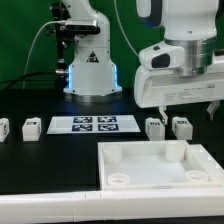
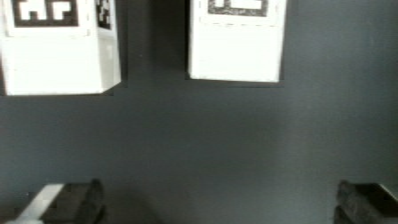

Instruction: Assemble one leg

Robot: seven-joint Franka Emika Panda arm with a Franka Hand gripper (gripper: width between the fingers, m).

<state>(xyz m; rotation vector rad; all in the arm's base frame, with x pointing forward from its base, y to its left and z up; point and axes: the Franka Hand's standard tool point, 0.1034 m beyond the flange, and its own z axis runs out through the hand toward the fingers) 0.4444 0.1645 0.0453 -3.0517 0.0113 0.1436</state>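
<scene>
I find the end effector hanging above the black tabletop, its fingers spread wide apart and holding nothing. The leg rests on the tabletop below it, with a neighbouring leg just beside it, toward the exterior view's left. In the wrist view both blocks lie clear of the fingers, neither between them. The white tray sits near the pair, on the camera's side. The marker board lies further to the exterior view's left, with two more legs beyond it.
</scene>
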